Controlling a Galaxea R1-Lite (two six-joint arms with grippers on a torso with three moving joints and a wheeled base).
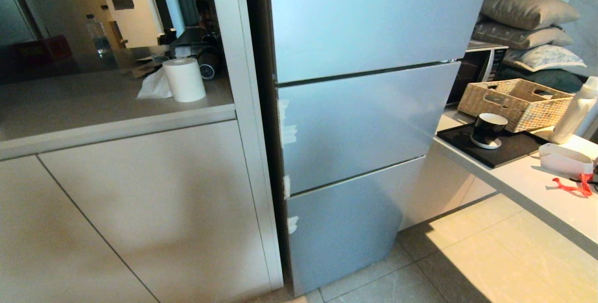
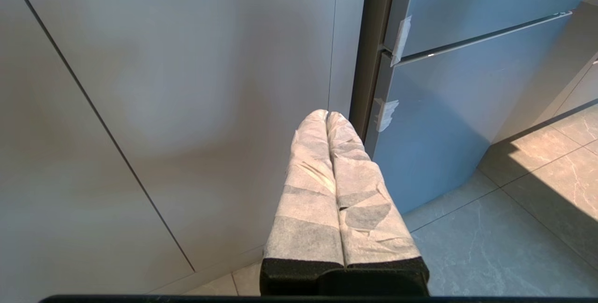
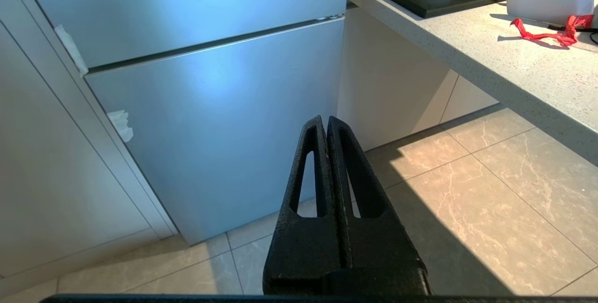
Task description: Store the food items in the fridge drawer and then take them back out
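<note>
- Pale floor tiles ran under a closed blue-grey fridge; no drawer or food showed.
- Left gripper, paper-wrapped, was closed, empty.
- Right gripper was closed, empty, near the counter.

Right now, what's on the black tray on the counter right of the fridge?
On the black tray only a dark cup on a white saucer shows. The wicker basket sits behind the tray and hides its far edge. The cup's inside can be partly seen.

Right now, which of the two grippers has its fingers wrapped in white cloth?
The left gripper: white cloth covers both shut fingers. The right gripper shows bare black fingers, also shut.
</note>
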